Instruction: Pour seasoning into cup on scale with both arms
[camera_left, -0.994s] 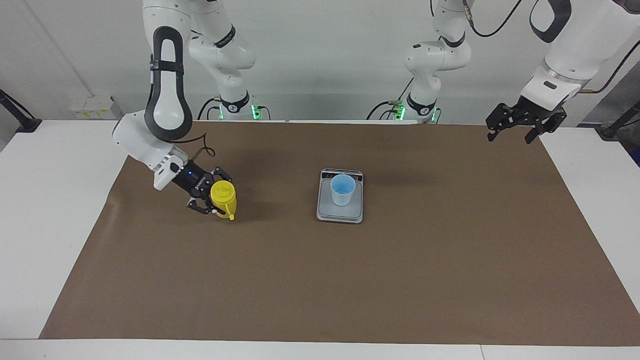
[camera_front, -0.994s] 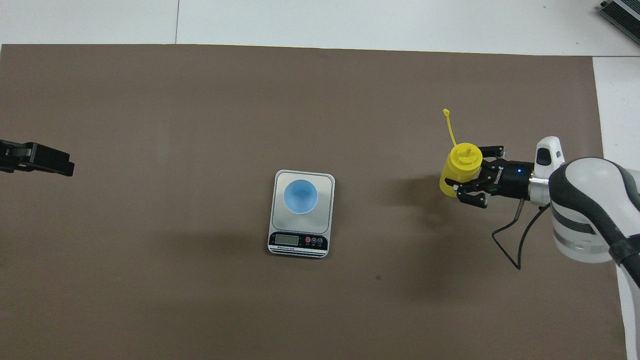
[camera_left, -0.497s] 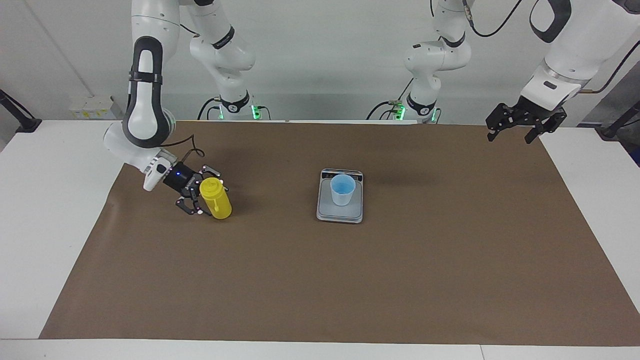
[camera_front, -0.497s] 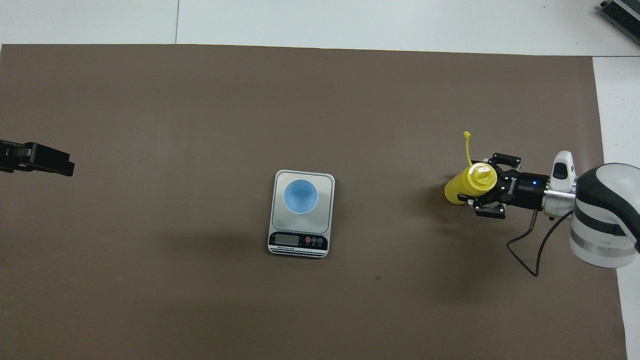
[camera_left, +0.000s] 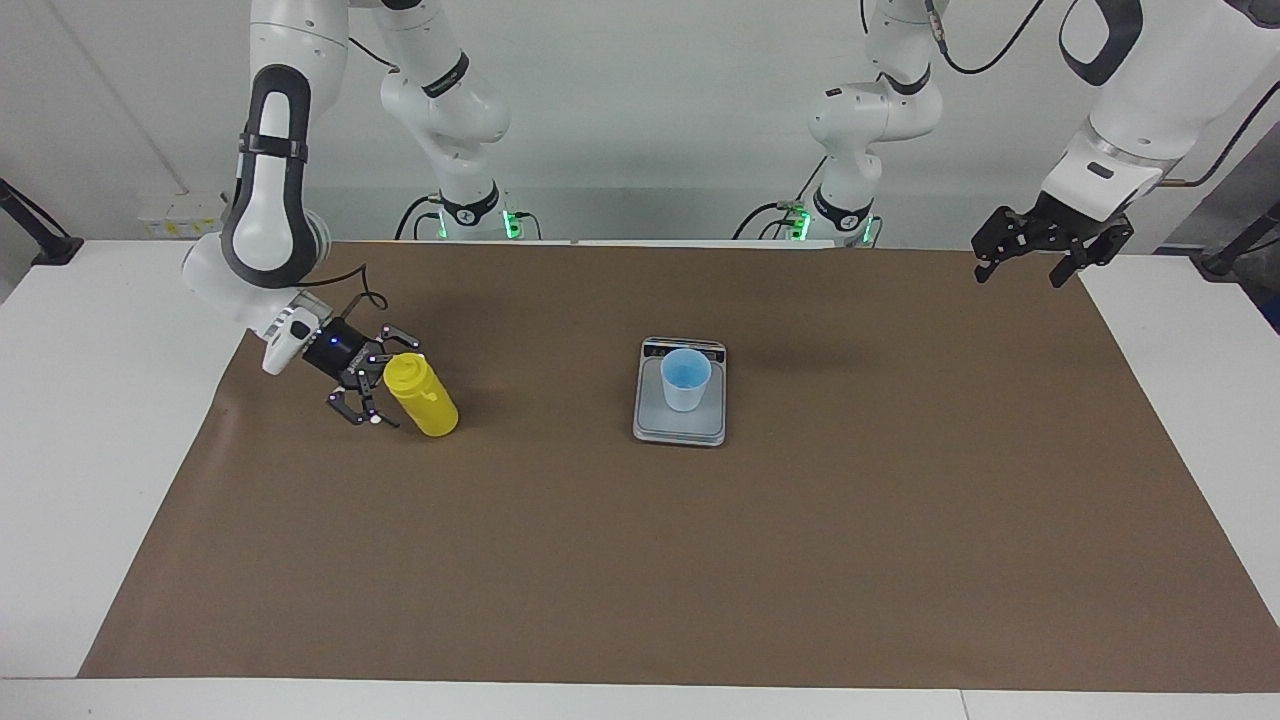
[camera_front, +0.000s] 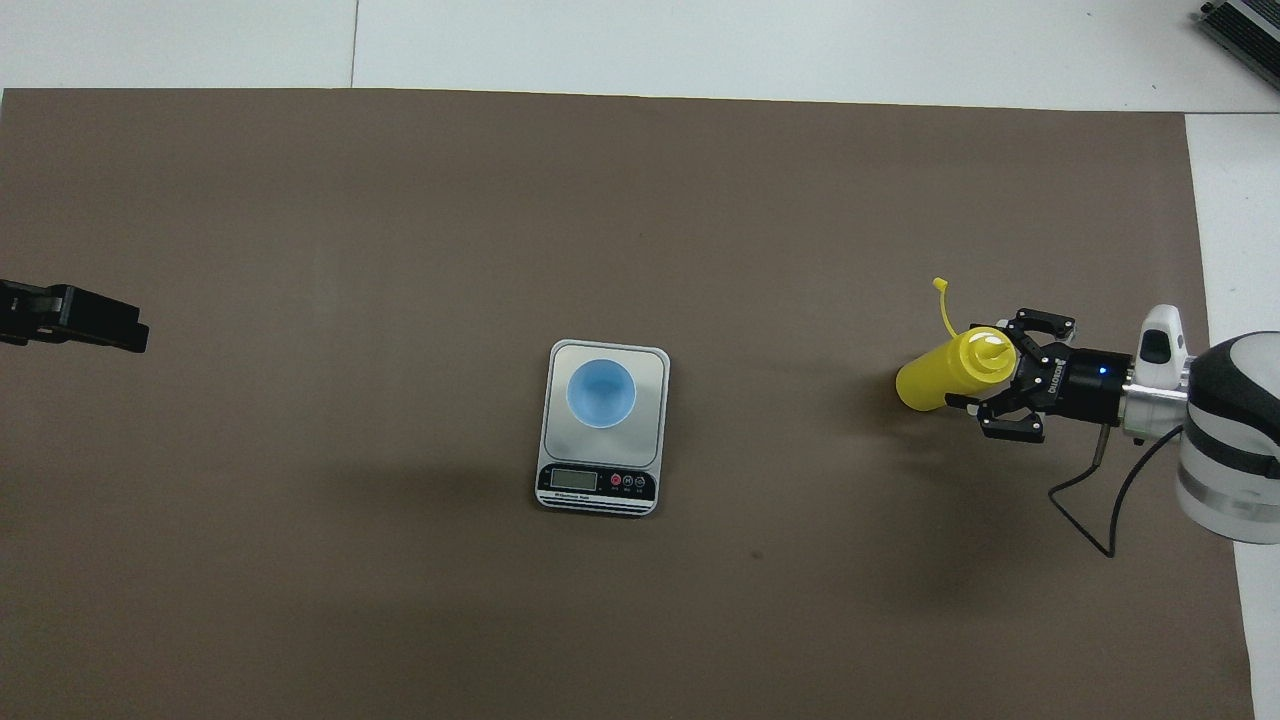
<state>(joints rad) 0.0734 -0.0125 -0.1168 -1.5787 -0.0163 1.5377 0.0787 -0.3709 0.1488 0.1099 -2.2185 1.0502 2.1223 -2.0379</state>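
Note:
The yellow seasoning bottle (camera_left: 425, 400) leans over on the brown mat toward the right arm's end of the table, well apart from the scale. Its nozzle end tilts toward my right gripper (camera_left: 388, 383), which is wide open around its upper part. In the overhead view the bottle (camera_front: 935, 378) shows its open tethered cap (camera_front: 940, 288) sticking out beside the right gripper (camera_front: 985, 375). I cannot tell whether its base touches the mat. The pale blue cup (camera_left: 686, 378) stands upright on the silver scale (camera_left: 650, 420) at mid-table, also in the overhead view (camera_front: 601, 392). My left gripper (camera_left: 1050, 255) waits open and empty in the air.
The brown mat (camera_left: 640, 560) covers most of the white table. The scale's dark display strip (camera_front: 598, 482) faces the robots. The left gripper (camera_front: 75, 320) hangs over the mat's edge at the left arm's end.
My right gripper has drawn back toward the right arm's end of the table and tipped the bottle from upright to a strong lean. The left arm, cup and scale have not moved.

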